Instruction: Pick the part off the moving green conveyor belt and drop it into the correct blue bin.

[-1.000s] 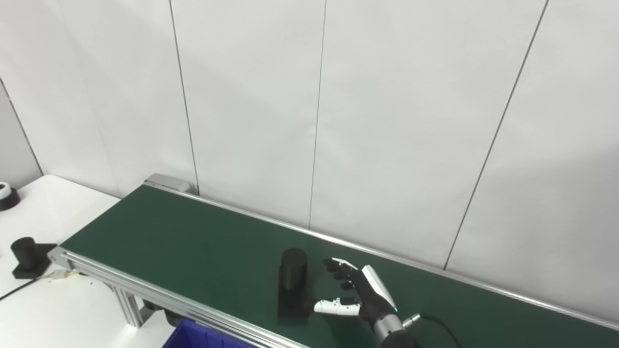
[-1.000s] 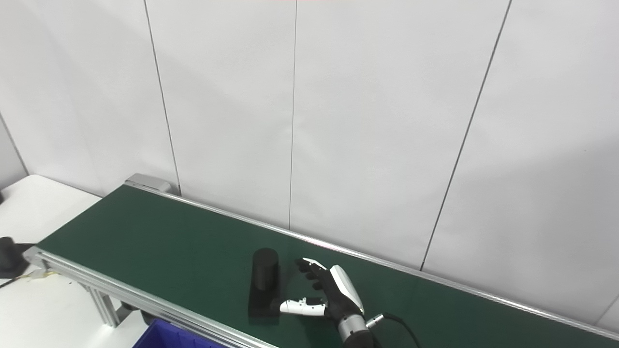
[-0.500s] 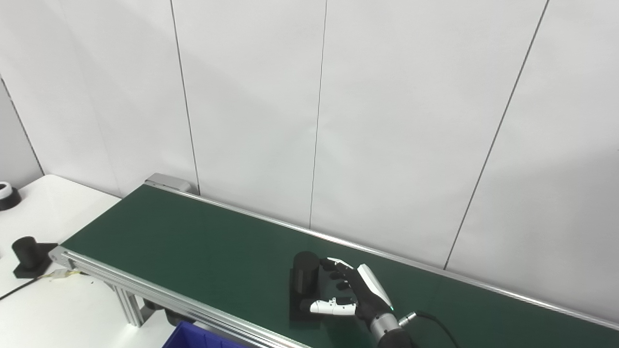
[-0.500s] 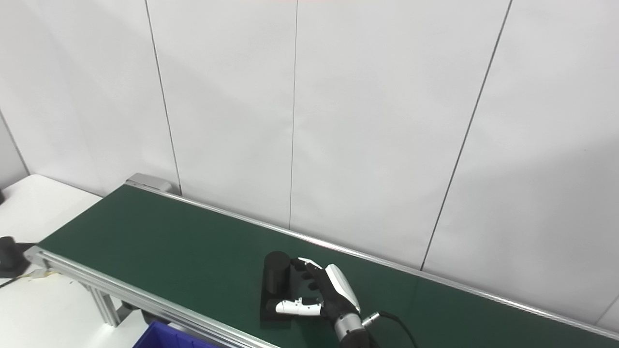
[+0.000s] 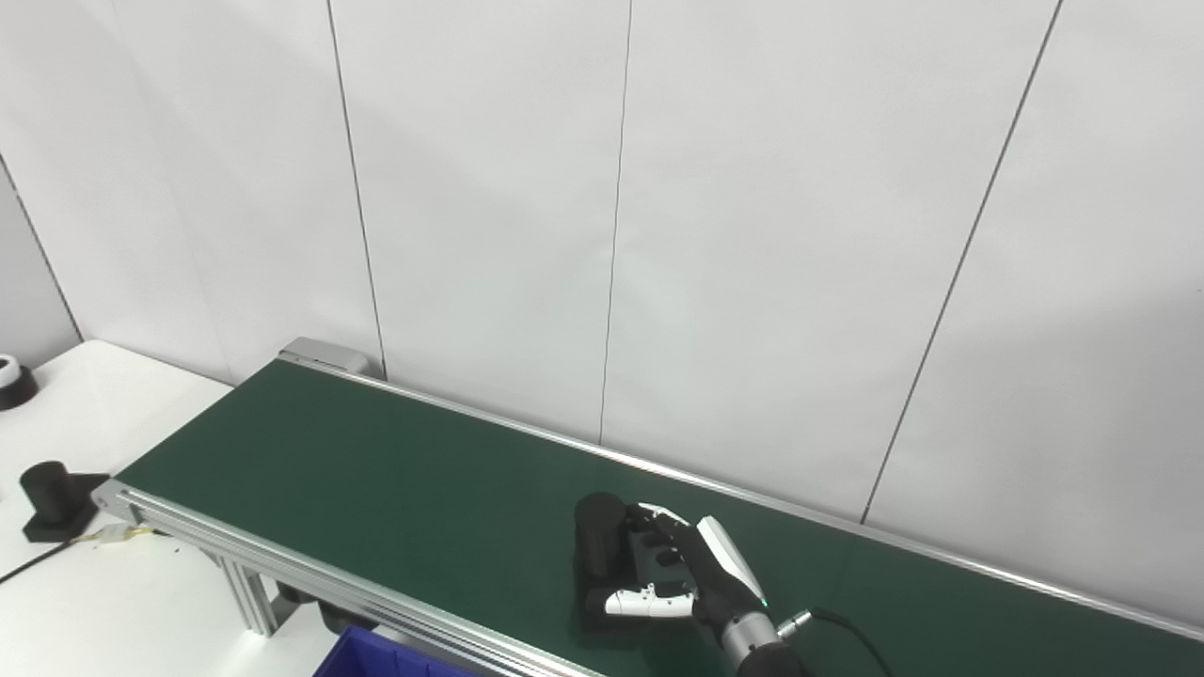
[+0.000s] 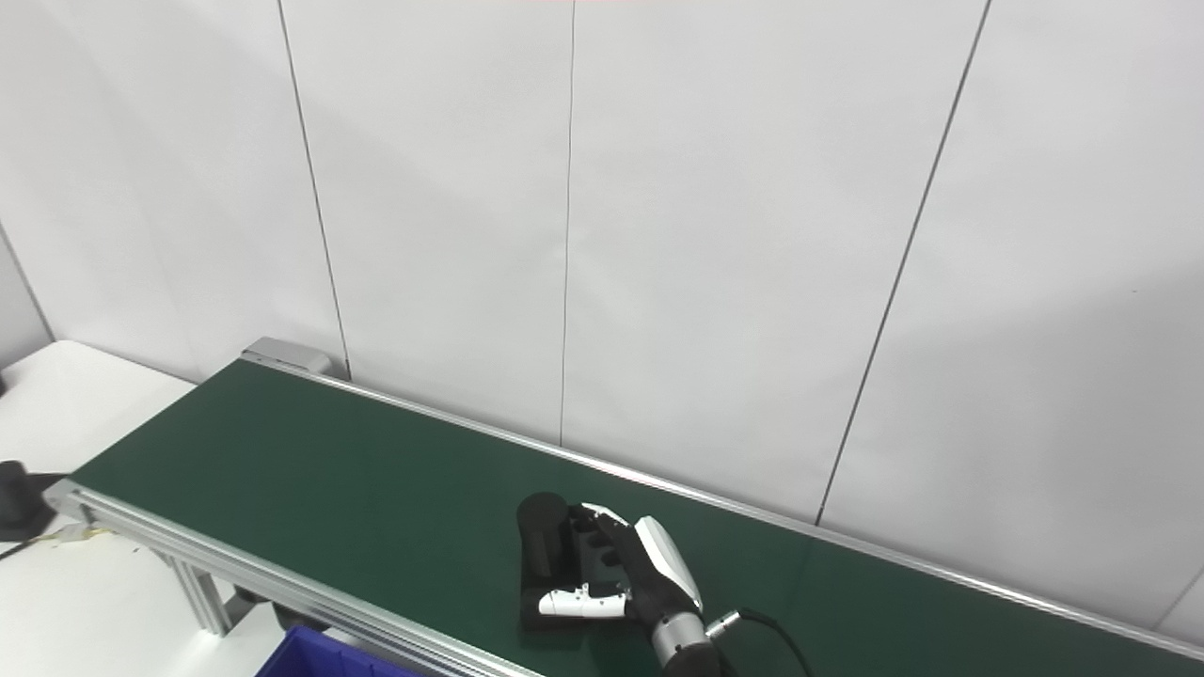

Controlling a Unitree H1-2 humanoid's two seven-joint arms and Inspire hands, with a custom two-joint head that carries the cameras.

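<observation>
A black part (image 5: pixel 599 538), an upright cylinder on a flat square base, stands on the green conveyor belt (image 5: pixel 376 470) near its front rail. My right hand (image 5: pixel 691 583) comes in from the bottom edge and sits just right of the part. Its dark fingers (image 5: pixel 654 550) curl against the cylinder's far right side, and its white thumb (image 5: pixel 640 602) lies along the front of the base. The hand looks still open beside the part, which seems slightly tilted. Only a corner of a blue bin (image 5: pixel 376 658) shows below the belt's front rail. My left hand is out of view.
A white table (image 5: pixel 141 602) lies left of the belt, with a similar black part (image 5: pixel 52 494) on it and a dark round object (image 5: pixel 9 381) at the far left edge. A black cable (image 5: pixel 847 630) trails from my wrist. A white panelled wall runs behind the belt.
The part has ridden the belt to the right into my right hand. The fingers and thumb, spread apart a second ago, have not yet closed around it.
</observation>
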